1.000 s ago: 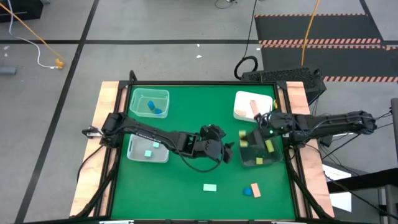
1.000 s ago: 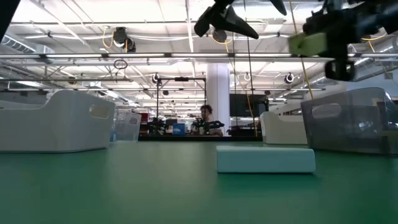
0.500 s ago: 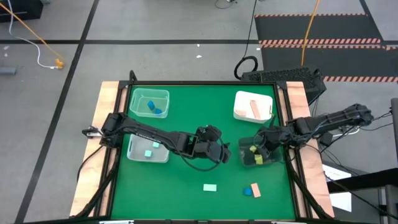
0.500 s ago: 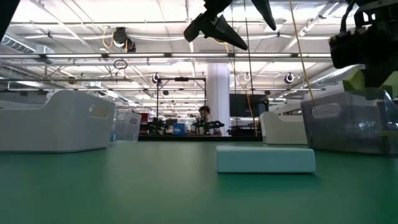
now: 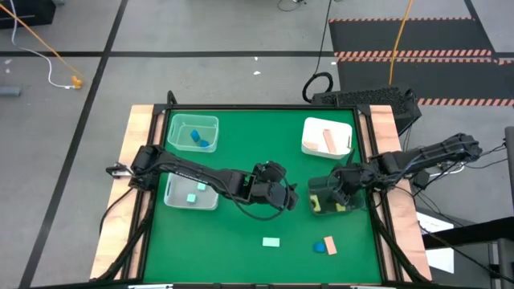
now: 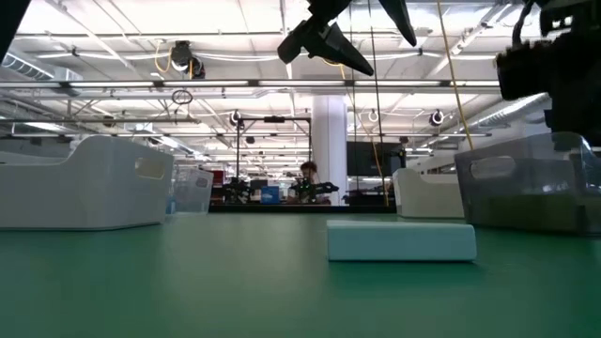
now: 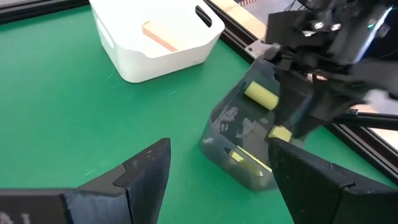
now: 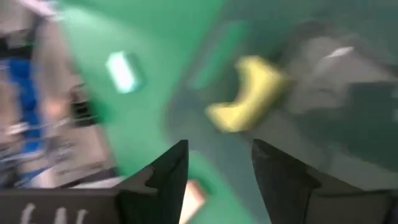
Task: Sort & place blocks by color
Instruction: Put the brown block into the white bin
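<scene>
My right gripper (image 5: 339,195) reaches down into the dark clear tray (image 5: 320,208) at the table's right side. Its fingers are open in the right wrist view (image 8: 217,152), and a yellow-green block (image 8: 245,93) lies beyond them on the tray floor. The left wrist view shows up to three yellow-green blocks (image 7: 261,94) in that tray (image 7: 224,124). My left gripper (image 5: 287,197) hangs open and empty above mid-table, left of the dark tray. A mint block (image 5: 271,241) lies flat near the near edge. A blue block (image 5: 320,247) and an orange block (image 5: 330,243) lie together to its right.
A white tray (image 5: 315,144) at the far right holds a tan bar (image 5: 328,140). A clear tray (image 5: 178,122) at the far left holds blue blocks. Another clear tray (image 5: 173,201) at the left holds a mint block. Bare green mat lies between the trays.
My right gripper has carried a yellow-green block toward the table's right and near side and come down into the dark tray. In the low view the block hung at the gripper before, and now it no longer shows there.
</scene>
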